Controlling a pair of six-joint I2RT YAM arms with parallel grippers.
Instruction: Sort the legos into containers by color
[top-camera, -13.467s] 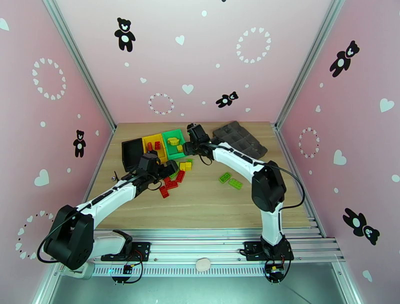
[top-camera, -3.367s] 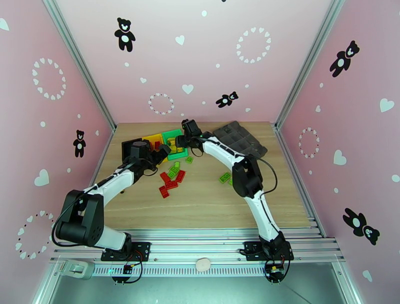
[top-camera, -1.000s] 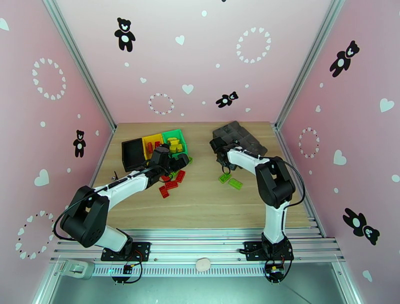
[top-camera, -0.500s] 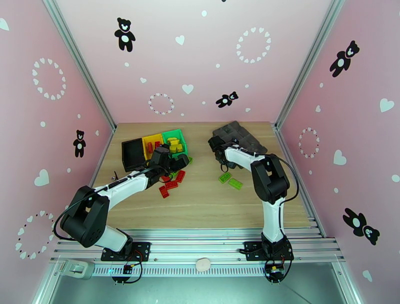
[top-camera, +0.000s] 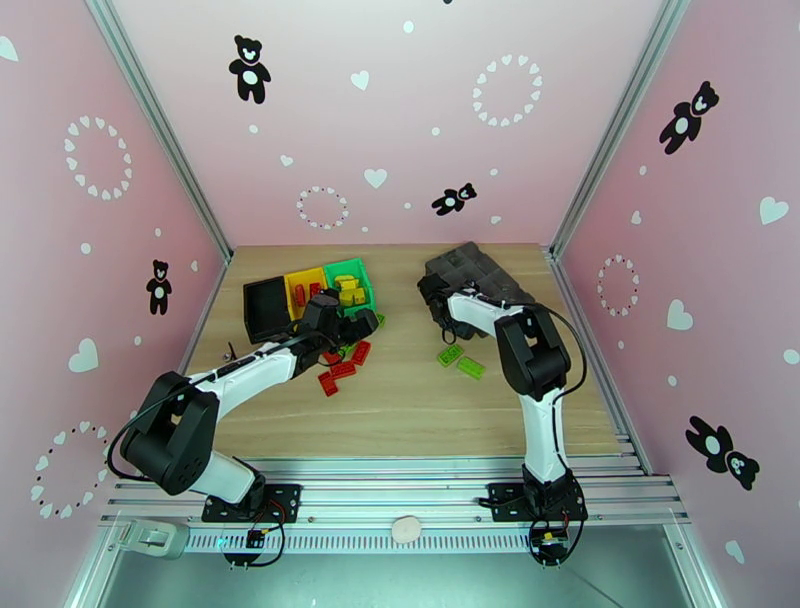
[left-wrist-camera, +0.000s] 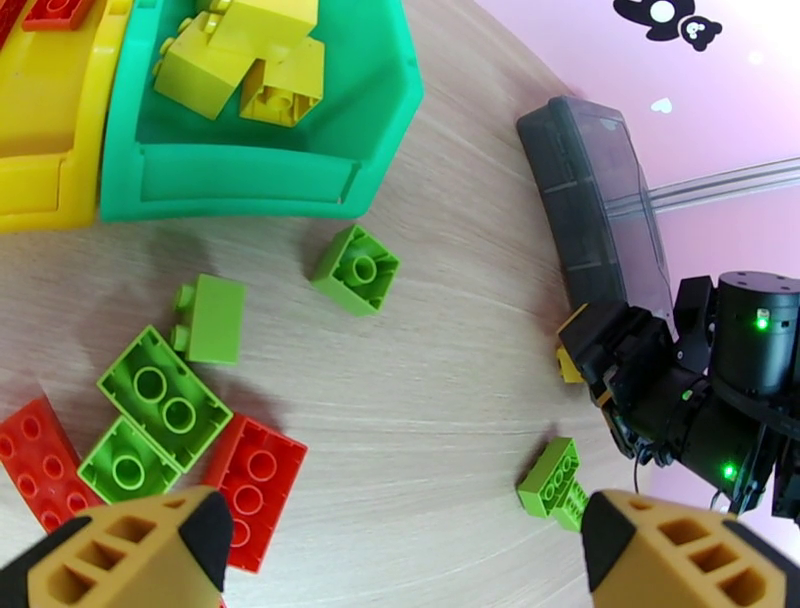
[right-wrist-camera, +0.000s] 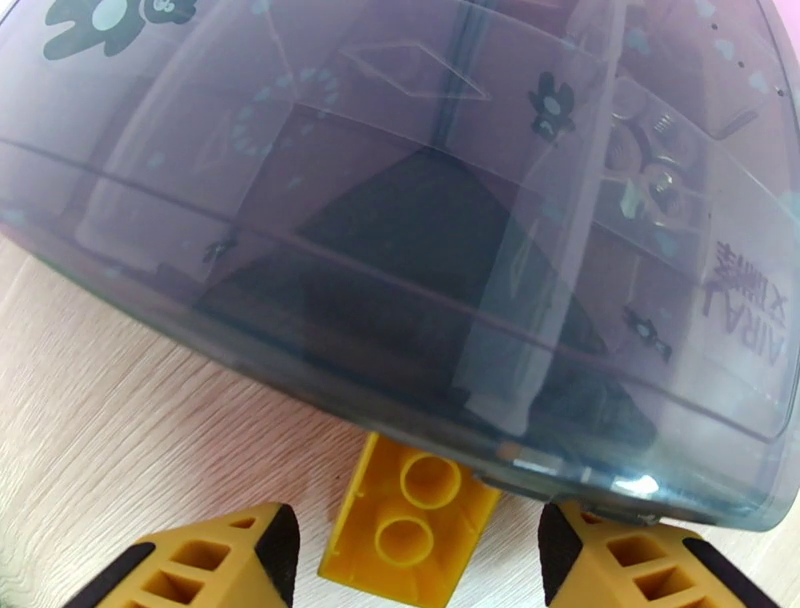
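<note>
Yellow legos (left-wrist-camera: 240, 60) fill the green bin (left-wrist-camera: 250, 180), reds (left-wrist-camera: 50, 8) the yellow bin (left-wrist-camera: 40, 160); loose legos (left-wrist-camera: 160, 385) lie at their five o'clock. My left gripper (left-wrist-camera: 400, 550) gapes; right gripper (right-wrist-camera: 410, 565) straddles a yellow brick (right-wrist-camera: 410, 515), unclamped.

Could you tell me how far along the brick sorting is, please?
Done: yellow bricks lie in the green bin, red ones in the yellow bin. In hand: the right gripper stands open around a stray yellow brick at the grey tray. Left: green bricks and red bricks loose on the table, under the open left gripper.
</note>
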